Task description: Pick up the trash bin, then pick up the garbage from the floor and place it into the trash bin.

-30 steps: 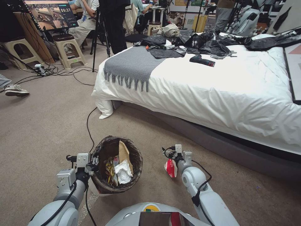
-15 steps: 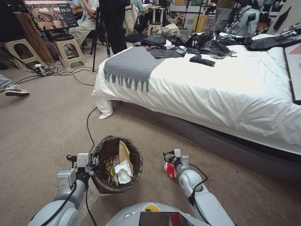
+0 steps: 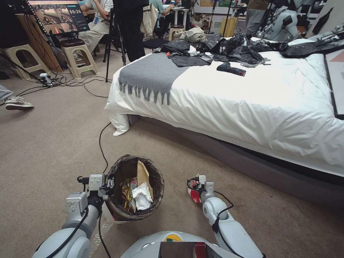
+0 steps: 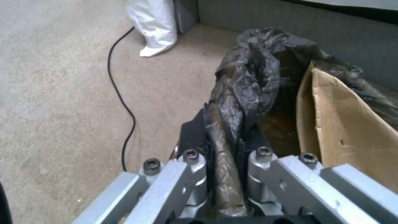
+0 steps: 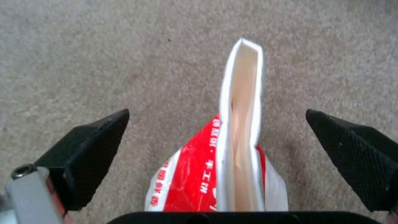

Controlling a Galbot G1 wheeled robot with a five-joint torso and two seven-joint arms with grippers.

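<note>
Clamping the bin [image 3: 136,211] rim at 9 o'clock, left gripper [image 4: 226,146] is shut; right gripper [image 5: 215,137] is spread around paper wrapper [image 5: 240,137].

Both arms are clad in pale grey rounded shells, with black cables looped along them. The left gripper [image 4: 224,146] is built of silver bars fastened with hex screws; the right gripper [image 5: 217,140] is fitted with black, textured, wedge-shaped fingertips [image 5: 95,140].

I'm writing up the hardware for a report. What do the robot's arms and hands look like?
Both arms are glossy silver-white rounded shells with loose black cables looped outside. The left hand has grey metal links with dark hex bolts; the right hand has black, textured, wedge-shaped fingers.
</note>
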